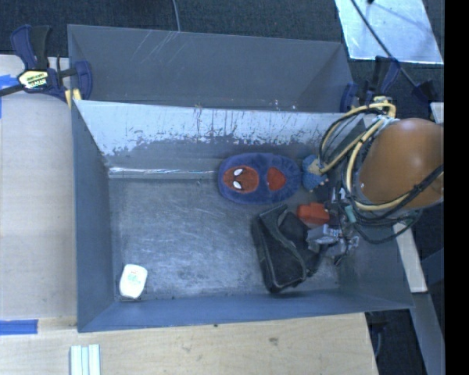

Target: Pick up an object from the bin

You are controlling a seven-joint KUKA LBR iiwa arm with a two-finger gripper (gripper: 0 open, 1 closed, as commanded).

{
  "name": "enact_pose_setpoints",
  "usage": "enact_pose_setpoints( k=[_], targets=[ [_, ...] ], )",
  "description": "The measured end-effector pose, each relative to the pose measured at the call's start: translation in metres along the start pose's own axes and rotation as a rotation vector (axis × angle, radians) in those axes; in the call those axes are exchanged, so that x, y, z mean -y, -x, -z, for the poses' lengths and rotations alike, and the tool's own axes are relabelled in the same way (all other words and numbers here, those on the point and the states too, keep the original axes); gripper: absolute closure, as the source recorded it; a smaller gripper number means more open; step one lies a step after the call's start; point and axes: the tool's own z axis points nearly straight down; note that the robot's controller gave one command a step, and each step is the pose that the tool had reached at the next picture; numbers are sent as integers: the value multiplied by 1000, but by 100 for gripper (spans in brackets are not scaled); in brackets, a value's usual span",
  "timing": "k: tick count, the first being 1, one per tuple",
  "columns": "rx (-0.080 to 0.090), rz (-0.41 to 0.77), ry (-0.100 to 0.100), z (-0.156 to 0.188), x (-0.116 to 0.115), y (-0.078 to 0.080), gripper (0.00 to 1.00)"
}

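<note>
Black floppy pouch (280,253) beside hand (334,244)

Arm (399,170) reaches in from the right, wrist (334,226) bent downward

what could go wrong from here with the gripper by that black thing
The gripper is at the right edge of the crumpled black pouch, which looks soft: a grab there may catch only a fold and slip. It works close to the bin's right wall, so the wrist cables might scrape it. The blue slipper lies just behind and could get nudged.
</note>
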Motion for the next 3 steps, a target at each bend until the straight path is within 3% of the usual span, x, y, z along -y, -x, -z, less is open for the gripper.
enact_pose_setpoints(
  k=[1, 2, 3],
  targets=[
    [0, -1, -6, 80, 3, 2, 100],
    [-1, -3, 0, 81, 4, 2, 100],
    [-2, -4, -2, 112, 5, 3, 100]
  ],
)
